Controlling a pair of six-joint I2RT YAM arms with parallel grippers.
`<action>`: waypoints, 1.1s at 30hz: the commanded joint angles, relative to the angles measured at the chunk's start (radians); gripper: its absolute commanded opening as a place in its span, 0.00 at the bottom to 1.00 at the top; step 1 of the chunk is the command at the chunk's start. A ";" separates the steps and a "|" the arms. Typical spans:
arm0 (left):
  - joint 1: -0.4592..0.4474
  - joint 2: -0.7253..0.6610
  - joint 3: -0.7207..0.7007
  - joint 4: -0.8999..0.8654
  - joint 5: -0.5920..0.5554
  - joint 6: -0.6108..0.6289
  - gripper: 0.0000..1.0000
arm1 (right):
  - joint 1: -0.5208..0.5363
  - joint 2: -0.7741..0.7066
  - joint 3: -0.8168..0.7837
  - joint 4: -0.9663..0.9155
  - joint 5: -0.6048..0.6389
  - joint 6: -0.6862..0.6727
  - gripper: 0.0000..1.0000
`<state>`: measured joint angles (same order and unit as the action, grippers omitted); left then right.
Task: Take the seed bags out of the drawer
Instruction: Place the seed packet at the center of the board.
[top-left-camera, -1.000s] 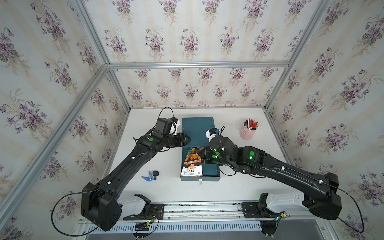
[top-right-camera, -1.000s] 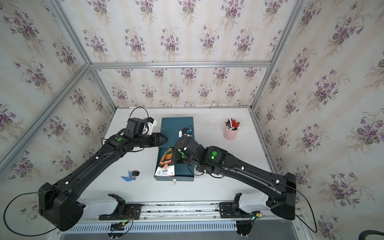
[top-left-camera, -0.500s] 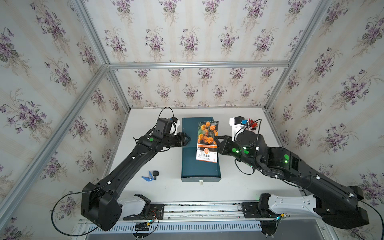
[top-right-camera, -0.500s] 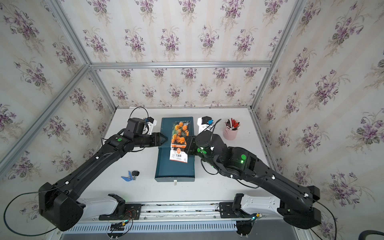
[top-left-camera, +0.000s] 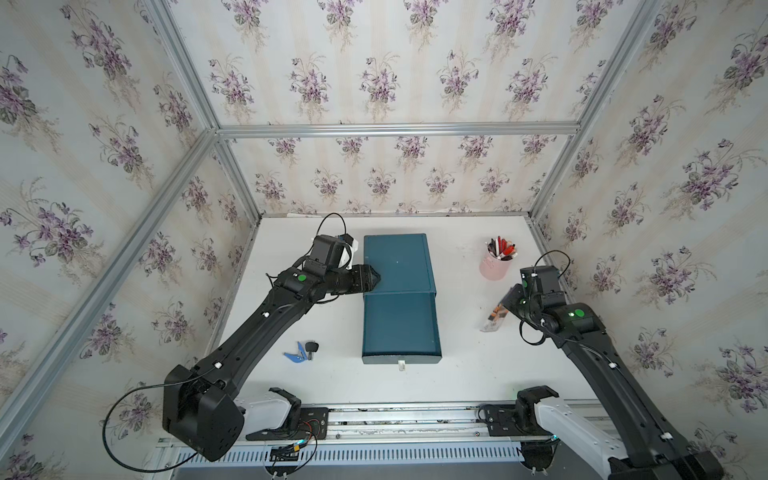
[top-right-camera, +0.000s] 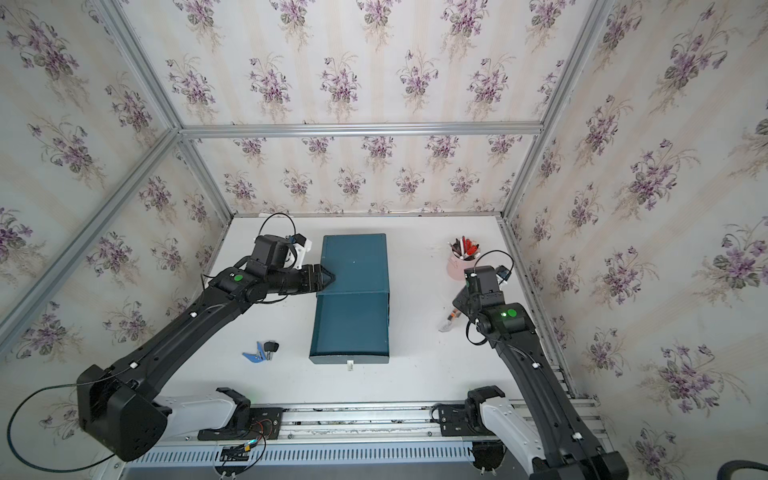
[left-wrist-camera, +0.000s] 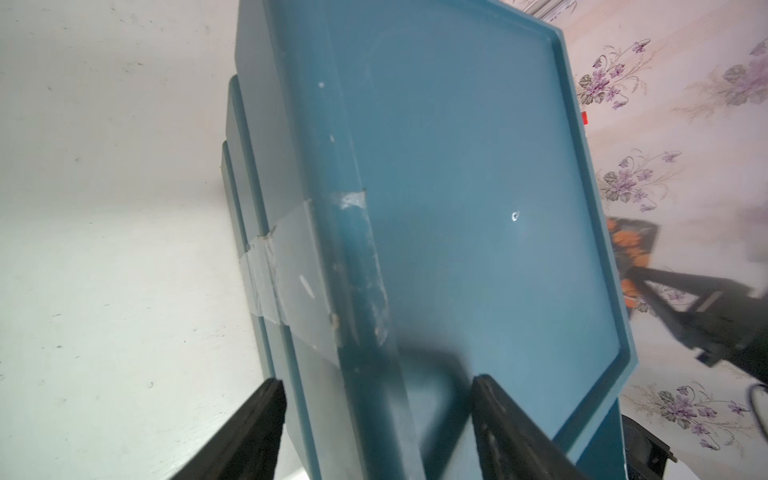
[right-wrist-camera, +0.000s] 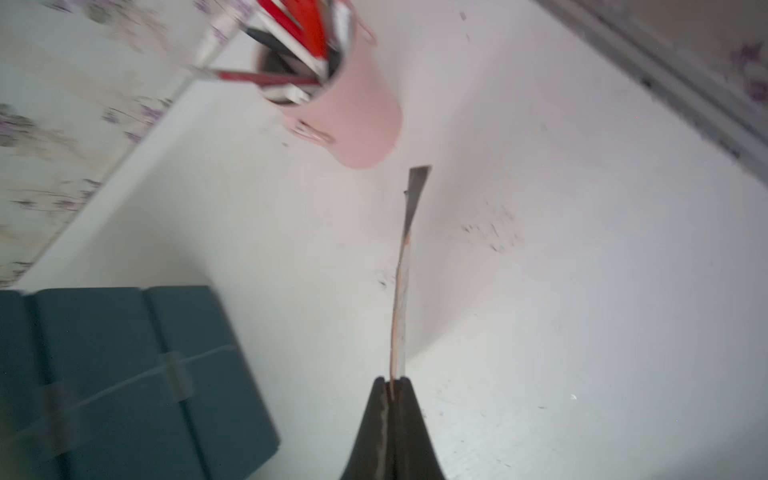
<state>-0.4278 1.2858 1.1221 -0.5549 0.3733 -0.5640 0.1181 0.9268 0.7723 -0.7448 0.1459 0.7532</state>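
**Bench** (top-left-camera: 457, 374): white, and lying under both hands.

**Box** (top-left-camera: 397, 262): teal, and sitting directly ahead of the left hand (top-left-camera: 375, 277), whose fingertips are reaching over its top edge.

**Drawer** (top-left-camera: 401, 328): standing pulled out of the box. It is lying just beside the left hand and well apart from the right hand (top-left-camera: 514, 298).

**Left hand:** its fingers (left-wrist-camera: 270, 415) are standing spread and pinching nothing. In the left wrist view they are straddling the box's raised rim, one over the side wall and one over the lid. I cannot tell whether either is touching.

**Right hand:** its fingers (right-wrist-camera: 409, 415) are pressing together on a seed bag (top-left-camera: 496, 313), pinching it by one edge.

**Seed bag:** hanging outside the drawer over bare bench, tilted, and reaching away from the right fingertips.
- I cannot tell whether its low corner is touching the bench.
- In the right wrist view it is showing edge-on.
- In the left wrist view its face is showing orange flowers.

**Cup** (top-left-camera: 494, 268): pink, holding pens (top-left-camera: 500, 248). It is standing near the right hand, apart from the bag.

**Key** (top-left-camera: 311, 346) and a blue piece (top-left-camera: 296, 355): lying together on the bench, well apart from both hands, on the left hand's side of the drawer.

**Tape** (left-wrist-camera: 286, 286): a clear strip wrapping the box's side wall, just ahead of the left fingers.
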 joint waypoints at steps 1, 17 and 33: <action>0.001 -0.001 -0.004 -0.120 -0.042 0.031 0.79 | -0.138 0.021 -0.129 0.220 -0.212 -0.055 0.00; 0.001 0.004 -0.002 -0.103 -0.022 0.029 0.83 | -0.222 0.103 -0.308 0.519 -0.274 -0.013 0.27; 0.010 -0.012 0.065 -0.127 0.012 0.028 0.88 | 0.544 -0.100 0.088 -0.085 0.124 0.078 1.00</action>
<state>-0.4194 1.2739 1.1767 -0.6632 0.3710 -0.5495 0.5434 0.8360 0.8093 -0.6888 0.1650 0.7673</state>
